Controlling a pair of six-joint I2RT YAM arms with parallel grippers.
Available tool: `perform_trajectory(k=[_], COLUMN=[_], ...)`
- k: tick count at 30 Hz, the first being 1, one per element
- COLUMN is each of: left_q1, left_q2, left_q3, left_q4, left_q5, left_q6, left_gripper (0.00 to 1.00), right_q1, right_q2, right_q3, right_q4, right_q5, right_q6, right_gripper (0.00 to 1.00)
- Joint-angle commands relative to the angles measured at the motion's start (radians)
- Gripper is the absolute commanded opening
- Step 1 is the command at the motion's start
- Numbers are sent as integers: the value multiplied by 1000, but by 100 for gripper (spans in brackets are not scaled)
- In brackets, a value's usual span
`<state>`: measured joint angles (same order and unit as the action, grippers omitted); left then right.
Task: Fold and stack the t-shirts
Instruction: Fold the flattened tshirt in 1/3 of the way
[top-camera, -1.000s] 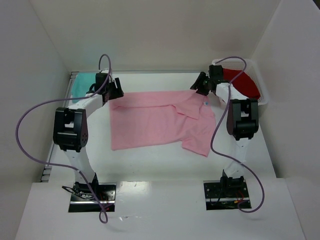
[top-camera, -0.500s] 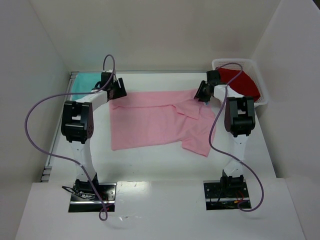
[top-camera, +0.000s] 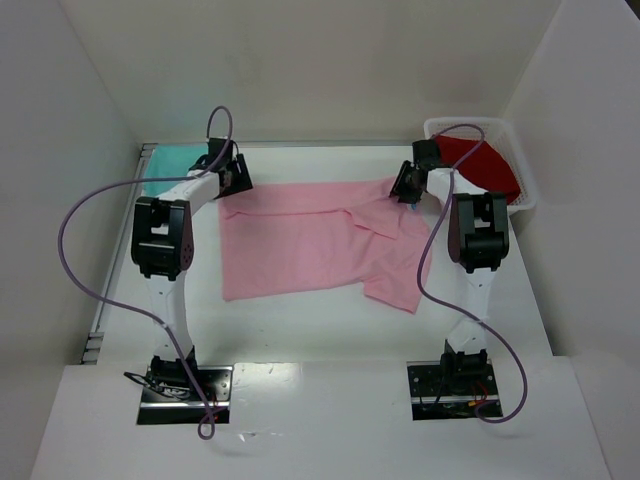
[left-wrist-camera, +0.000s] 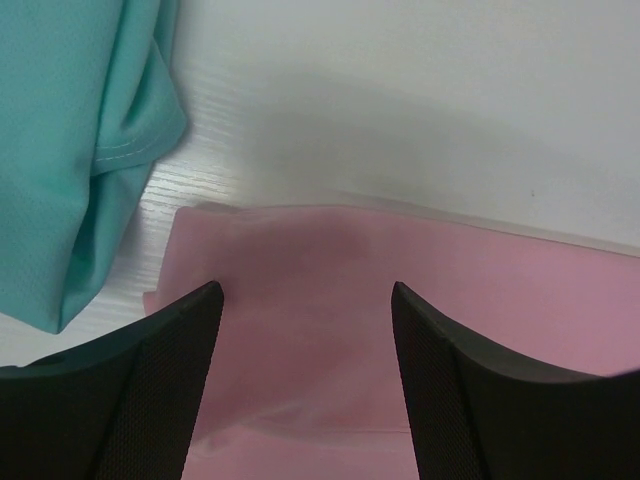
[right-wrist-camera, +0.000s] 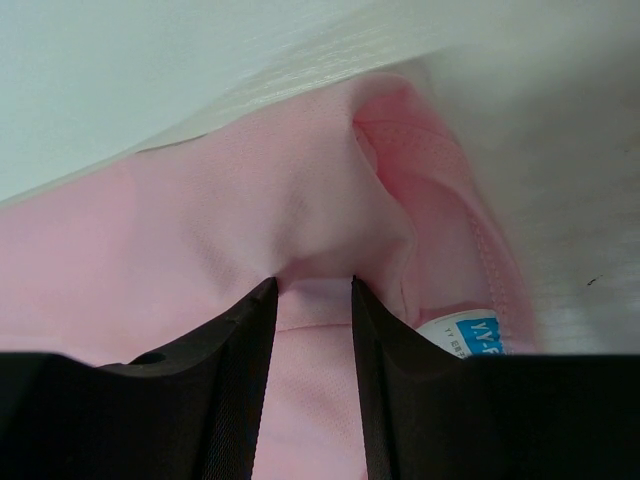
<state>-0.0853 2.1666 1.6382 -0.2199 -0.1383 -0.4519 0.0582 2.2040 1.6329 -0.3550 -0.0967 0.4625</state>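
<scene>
- Pink t-shirt, a soft fine knit, lies rumpled mid-desk.
- Right end effector closes around a bunched fold beside its collar.
- Left end effector gapes wide over its far-left hem, gripping nothing.
- Teal t-shirt sits folded at the far-left corner; red t-shirt fills a white basket.
</scene>
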Motion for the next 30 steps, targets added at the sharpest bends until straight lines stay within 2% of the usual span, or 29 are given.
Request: perform_trajectory(k=[1, 8, 15, 25, 30], left_q1=[-1, -1, -1, -1, -10], left_q2=[35, 79, 143, 245, 263], left_q3=[60, 124, 212, 347, 356], left_q4=[-67, -101, -168, -208, -197], left_q5=[-60, -28, -27, 6, 6], left_q6=[-18, -18, 1, 12, 22], left_gripper=[76, 76, 74, 72, 72], right_q1=[-6, -26, -35, -35, -35], right_q2=[36, 25, 14, -58, -79], right_q3=[27, 27, 18, -39, -58], right_q4=[-39, -58, -58, -58, -48], right_q5=[55, 103, 103, 103, 103], right_q6=[-38, -38, -38, -28, -28], right_gripper=[42, 41, 33, 32, 32])
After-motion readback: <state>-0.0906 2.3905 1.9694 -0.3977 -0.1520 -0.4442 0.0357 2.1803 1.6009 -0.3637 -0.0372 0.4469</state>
